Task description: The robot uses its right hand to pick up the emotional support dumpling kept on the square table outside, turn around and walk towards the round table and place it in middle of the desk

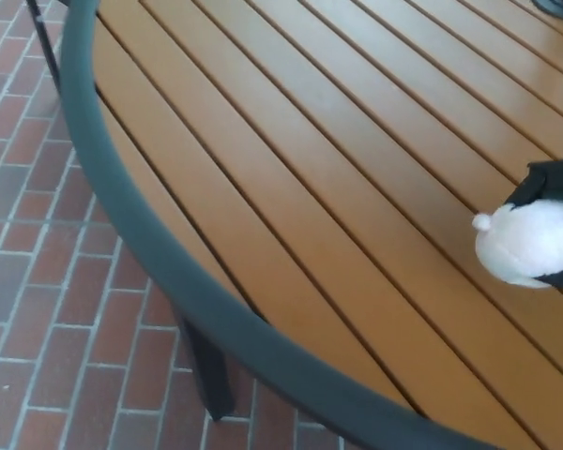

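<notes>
Head view, looking down on a round table with orange-brown wooden slats running diagonally and a dark green rim curving from upper left to lower right. At the right edge of the picture, the right hand enters, black, its fingers closed around a white plush dumpling; black parts of the hand show above and below the plush. The dumpling is rounded, with a small nub pointing left, and sits over the slats well inside the rim; whether it touches the tabletop cannot be told. One dark table leg descends beneath the rim at lower centre. Red-brown brick paving fills the left and bottom of the picture. A thin dark rod stands on the bricks at upper left. The left hand does not show.
</notes>
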Controlling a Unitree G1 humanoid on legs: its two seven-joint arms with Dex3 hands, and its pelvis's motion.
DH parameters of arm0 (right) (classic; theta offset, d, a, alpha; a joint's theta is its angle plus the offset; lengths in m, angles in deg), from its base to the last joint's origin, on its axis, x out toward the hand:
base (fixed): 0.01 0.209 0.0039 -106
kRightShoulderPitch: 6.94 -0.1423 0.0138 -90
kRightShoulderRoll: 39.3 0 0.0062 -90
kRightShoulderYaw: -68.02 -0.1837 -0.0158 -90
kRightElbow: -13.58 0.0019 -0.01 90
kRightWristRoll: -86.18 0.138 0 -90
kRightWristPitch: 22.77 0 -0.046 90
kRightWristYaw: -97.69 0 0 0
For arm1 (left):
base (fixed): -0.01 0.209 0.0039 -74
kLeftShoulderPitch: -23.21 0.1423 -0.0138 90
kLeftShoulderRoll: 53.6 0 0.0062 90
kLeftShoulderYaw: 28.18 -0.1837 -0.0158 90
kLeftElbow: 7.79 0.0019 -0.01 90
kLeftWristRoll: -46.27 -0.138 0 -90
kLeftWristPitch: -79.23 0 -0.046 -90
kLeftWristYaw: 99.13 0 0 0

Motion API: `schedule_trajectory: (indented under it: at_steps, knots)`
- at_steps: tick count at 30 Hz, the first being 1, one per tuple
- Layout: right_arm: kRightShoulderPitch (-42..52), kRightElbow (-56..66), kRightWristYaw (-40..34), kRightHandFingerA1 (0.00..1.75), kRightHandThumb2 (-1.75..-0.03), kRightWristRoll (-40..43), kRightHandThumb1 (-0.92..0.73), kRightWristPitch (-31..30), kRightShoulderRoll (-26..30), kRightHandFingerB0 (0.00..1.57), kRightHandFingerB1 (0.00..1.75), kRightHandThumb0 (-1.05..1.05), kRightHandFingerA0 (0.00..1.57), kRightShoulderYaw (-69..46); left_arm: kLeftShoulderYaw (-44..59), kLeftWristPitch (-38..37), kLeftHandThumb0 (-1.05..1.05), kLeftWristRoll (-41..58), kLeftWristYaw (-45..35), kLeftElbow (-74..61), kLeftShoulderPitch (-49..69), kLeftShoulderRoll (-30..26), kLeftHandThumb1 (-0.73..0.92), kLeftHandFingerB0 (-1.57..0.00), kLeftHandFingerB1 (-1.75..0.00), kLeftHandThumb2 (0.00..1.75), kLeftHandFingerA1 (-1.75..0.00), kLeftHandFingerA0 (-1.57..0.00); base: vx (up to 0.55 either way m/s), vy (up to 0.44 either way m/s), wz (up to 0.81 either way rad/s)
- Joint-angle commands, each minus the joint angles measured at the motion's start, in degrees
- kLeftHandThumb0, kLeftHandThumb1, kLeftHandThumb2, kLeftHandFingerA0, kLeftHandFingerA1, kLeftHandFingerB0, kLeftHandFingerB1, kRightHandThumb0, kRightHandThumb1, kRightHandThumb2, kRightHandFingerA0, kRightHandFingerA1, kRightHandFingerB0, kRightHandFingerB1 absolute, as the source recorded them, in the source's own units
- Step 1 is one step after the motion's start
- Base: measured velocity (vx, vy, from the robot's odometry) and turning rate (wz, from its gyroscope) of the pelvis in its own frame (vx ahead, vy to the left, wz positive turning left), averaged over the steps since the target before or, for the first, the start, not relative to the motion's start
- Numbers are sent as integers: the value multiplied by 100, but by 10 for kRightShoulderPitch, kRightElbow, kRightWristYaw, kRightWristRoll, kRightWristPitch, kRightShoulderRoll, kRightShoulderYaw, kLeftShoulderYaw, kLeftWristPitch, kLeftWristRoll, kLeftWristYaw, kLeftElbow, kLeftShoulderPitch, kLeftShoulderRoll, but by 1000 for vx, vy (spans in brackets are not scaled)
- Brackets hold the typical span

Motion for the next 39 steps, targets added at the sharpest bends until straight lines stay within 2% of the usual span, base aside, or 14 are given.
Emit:
schedule_trajectory:
  at_steps: [1,2,4,13,24,25,26,27,31,32,33,34,36,39]
  knots:
    - [-56,-158,-64,135,-73,-120,-74,8,4,83,85,-17,86,86,-8,-43,-10,-8,16,2,16,-3,41,-91,-83,109,-111,-90,150,141,20]
    - [-58,-163,-67,108,-61,-120,-70,10,5,89,61,-7,90,89,-8,-43,-9,-8,16,2,16,-3,43,-90,-82,105,-111,-89,133,105,-29]
    - [-81,-200,-80,128,-65,-140,-74,1,-2,79,66,-20,81,116,-8,-42,-9,-6,16,2,15,-4,38,-88,-82,109,-107,-88,153,-42,6]
    - [-151,-331,-115,136,-72,-182,-74,-48,-54,79,70,-21,77,201,-3,-34,-7,2,9,2,9,-2,42,-85,-77,101,-108,-83,137,-32,-2]
    - [-164,-360,-141,124,-69,-174,-73,-45,-71,80,67,-19,78,214,-14,-34,-10,-10,23,1,15,-5,42,-85,-76,97,-107,-82,86,-14,2]
    - [-161,-353,-138,80,-61,-172,-68,-51,-67,61,48,-20,70,211,-14,-34,-11,-8,22,2,16,-5,44,-86,-77,93,-116,-82,0,0,0]
    - [-158,-347,-135,80,-61,-170,-68,-55,-64,61,48,-20,70,208,-14,-34,-11,-8,21,2,16,-4,44,-86,-77,93,-116,-82,0,0,0]
    - [-153,-336,-121,55,-61,-164,-68,-64,-61,44,36,-21,51,204,-16,-35,-13,-10,25,2,17,-4,46,-85,-76,89,-112,-83,0,0,0]
    - [-146,-325,-101,55,-61,-158,-68,-75,-59,44,36,-21,51,202,-21,-35,-13,-13,32,2,16,-4,46,-85,-76,89,-112,-83,0,0,0]
    - [-142,-319,-98,21,-59,-180,-62,-84,-54,10,26,-45,0,218,-22,-36,-13,-13,32,2,17,-4,45,-84,-76,86,-107,-83,0,0,0]
    - [-135,-310,-95,21,-59,-207,-62,-95,-48,10,26,-45,0,239,-24,-37,-13,-13,32,1,17,-4,45,-84,-76,86,-107,-83,0,0,0]
    - [-127,-302,-95,2,-71,-216,-42,-105,-48,0,5,-74,0,246,-25,-39,-13,-13,33,1,18,-4,48,-84,-76,88,-105,-83,0,0,0]
    - [-112,-279,-85,0,-62,-222,-57,-125,-47,0,8,-66,0,254,-24,-41,-14,-11,31,1,18,-4,47,-85,-77,86,-109,-85,0,0,0]
    - [-95,-240,-70,0,-73,-229,-44,-143,-37,0,3,-81,0,260,-20,-42,-11,-4,26,0,17,-3,43,-88,-79,95,-108,-87,0,0,0]
